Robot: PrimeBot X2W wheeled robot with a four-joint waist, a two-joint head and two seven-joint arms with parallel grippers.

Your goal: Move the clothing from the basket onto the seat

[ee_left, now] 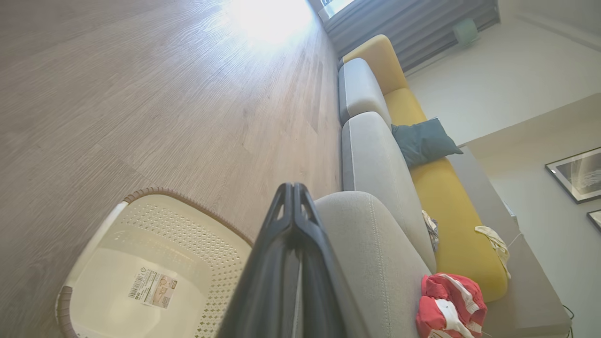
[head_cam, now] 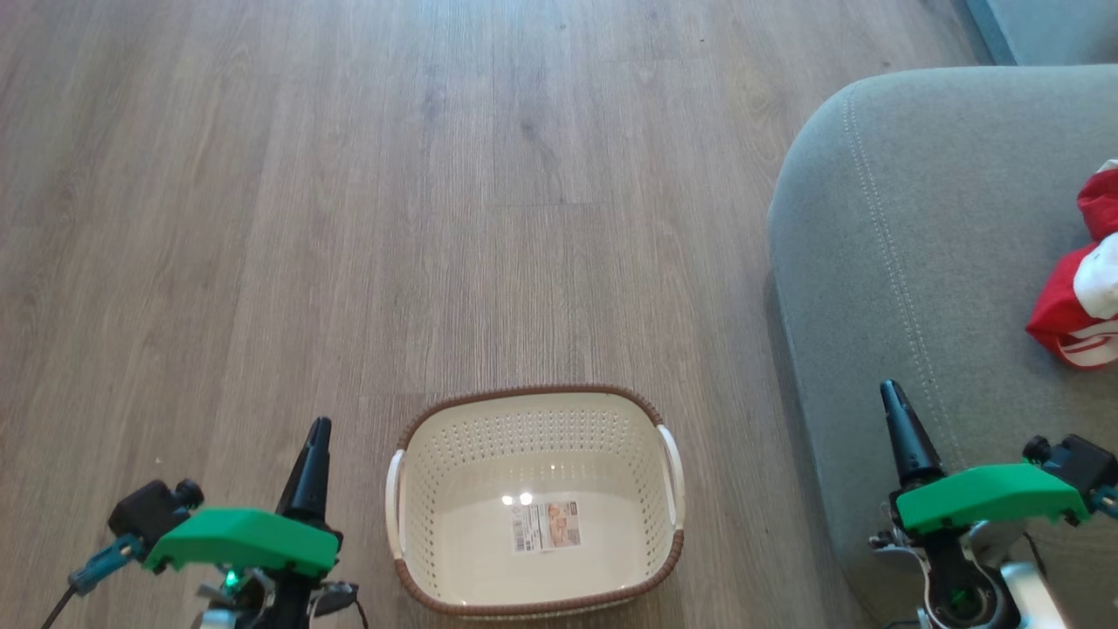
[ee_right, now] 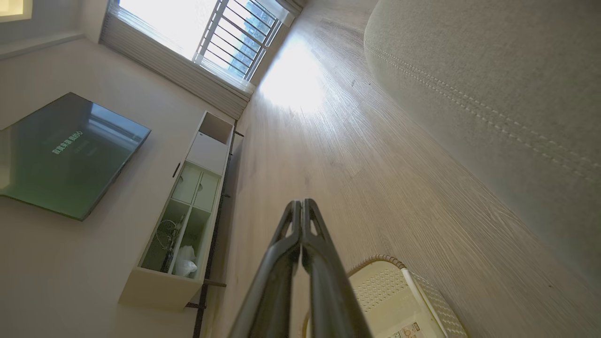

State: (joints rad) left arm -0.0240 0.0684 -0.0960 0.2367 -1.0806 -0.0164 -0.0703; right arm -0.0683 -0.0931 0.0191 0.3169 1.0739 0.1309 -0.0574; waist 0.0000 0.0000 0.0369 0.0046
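The cream basket (head_cam: 410, 476) with a brown rim stands on the wooden floor just in front of me, with nothing in it but a barcode sticker; it also appears as the basket (ee_left: 155, 220) and the basket (ee_right: 399, 300) in the wrist views. The red and white clothing (head_cam: 1079, 288) lies on the grey-green seat (head_cam: 917, 218) at the right edge; the left wrist view shows the clothing (ee_left: 448, 305) bunched on the seat (ee_left: 375, 253). My left gripper (head_cam: 319, 428) is shut, left of the basket. My right gripper (head_cam: 891, 389) is shut over the seat's front edge.
A wooden floor (head_cam: 349, 175) stretches ahead. The sofa runs on with more grey cushions, a yellow back (ee_left: 446, 197) and a teal pillow (ee_left: 422, 141). A white cabinet (ee_right: 188, 206), a wall television (ee_right: 65, 155) and a window (ee_right: 235, 37) lie across the room.
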